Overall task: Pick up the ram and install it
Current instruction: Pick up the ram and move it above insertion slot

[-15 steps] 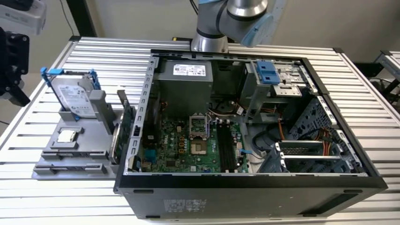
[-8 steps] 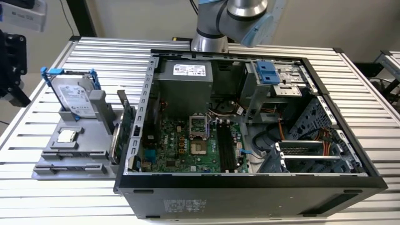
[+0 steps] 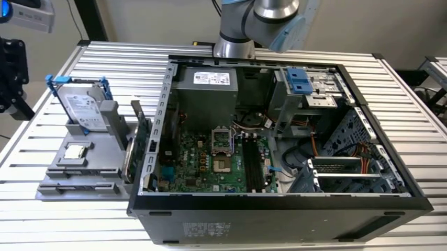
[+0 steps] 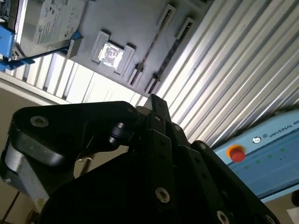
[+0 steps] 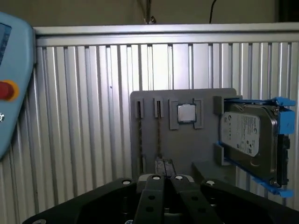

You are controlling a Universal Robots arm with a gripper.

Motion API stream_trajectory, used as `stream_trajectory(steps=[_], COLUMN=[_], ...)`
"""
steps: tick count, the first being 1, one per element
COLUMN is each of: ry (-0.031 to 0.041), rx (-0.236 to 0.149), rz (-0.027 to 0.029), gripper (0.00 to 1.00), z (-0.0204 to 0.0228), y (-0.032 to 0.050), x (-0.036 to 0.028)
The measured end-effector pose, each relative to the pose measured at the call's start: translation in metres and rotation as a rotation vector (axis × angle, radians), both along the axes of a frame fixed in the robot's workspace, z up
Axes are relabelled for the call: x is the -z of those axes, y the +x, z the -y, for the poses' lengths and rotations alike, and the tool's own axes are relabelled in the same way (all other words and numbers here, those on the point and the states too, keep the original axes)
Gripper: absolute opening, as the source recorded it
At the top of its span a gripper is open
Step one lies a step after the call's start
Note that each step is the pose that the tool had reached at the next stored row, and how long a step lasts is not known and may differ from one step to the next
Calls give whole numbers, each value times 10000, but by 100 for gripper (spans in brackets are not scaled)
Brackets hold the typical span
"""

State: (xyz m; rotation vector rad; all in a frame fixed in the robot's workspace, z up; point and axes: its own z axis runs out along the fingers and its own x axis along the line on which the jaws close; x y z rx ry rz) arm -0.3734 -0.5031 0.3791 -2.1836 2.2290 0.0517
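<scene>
— On the table [image 3: 119,63], what is seen in the exterior view?
— A grey holder [image 3: 98,159] is set just beside the open computer case [image 3: 279,201], on the exterior view's left, and a hard drive [image 3: 80,107] is stood in it.
— Where is the ram [image 4: 150,45] placed in the second wrist view?
— It is stood on edge in a holder slot, next to a square chip [image 4: 111,54], well apart from the gripper [image 4: 154,103].
— And in the first wrist view?
— The ram [image 5: 159,135] is found straight ahead of the gripper [image 5: 164,169], its long axis pointed away from the fingertips. A second thin stick [image 5: 140,140] is slotted alongside. The jaws are pressed together and nothing is grasped.
</scene>
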Motion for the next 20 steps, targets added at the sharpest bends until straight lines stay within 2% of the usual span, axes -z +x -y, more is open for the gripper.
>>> stream_trajectory(steps=[5, 8, 16, 17, 20], ry=[0, 0, 1, 1, 0], rx=[-857, -1209, -1228, -1228, -1230], rz=[0, -1, 0, 1, 0], gripper=[0, 0, 0, 100, 100], z=[0, 0, 0, 0, 0], y=[0, 0, 0, 0, 0], x=[11, 14, 15, 16, 15])
